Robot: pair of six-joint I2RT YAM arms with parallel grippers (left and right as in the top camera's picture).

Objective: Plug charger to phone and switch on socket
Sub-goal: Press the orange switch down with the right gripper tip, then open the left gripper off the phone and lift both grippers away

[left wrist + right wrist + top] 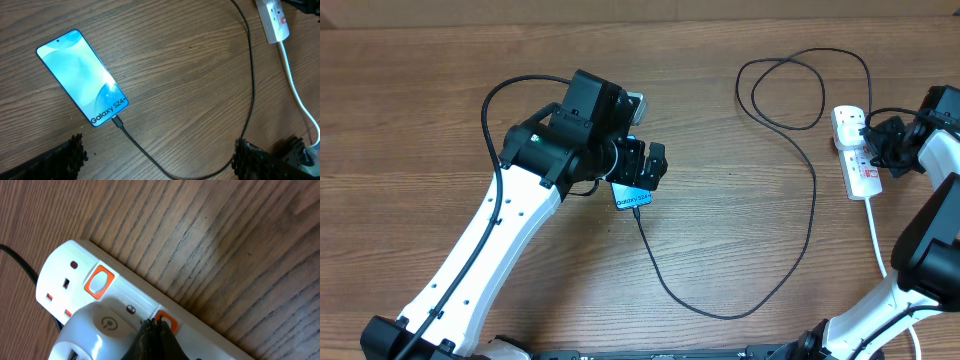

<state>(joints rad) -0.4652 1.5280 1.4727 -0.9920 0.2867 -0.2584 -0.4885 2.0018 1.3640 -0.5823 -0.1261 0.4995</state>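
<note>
The phone (82, 77) lies flat on the wood with its screen lit, and the charger's (250, 75) connector tip (116, 120) sits in its bottom edge. From there the thin black cable (810, 200) loops across the table toward the socket (855, 150). My left gripper (160, 156) hovers open above the phone (632, 198), with nothing between its fingers. My right gripper (155, 322) is shut, and its tips rest against an orange switch (170, 322) on the socket (125, 292). A second orange switch (98, 281) lies farther along the strip.
A white adapter (95, 330) is plugged into the strip beside my right fingertips. The strip's thick white cord (875, 235) runs toward the front edge. The charger cable forms a large loop (790, 90) at the back of the table.
</note>
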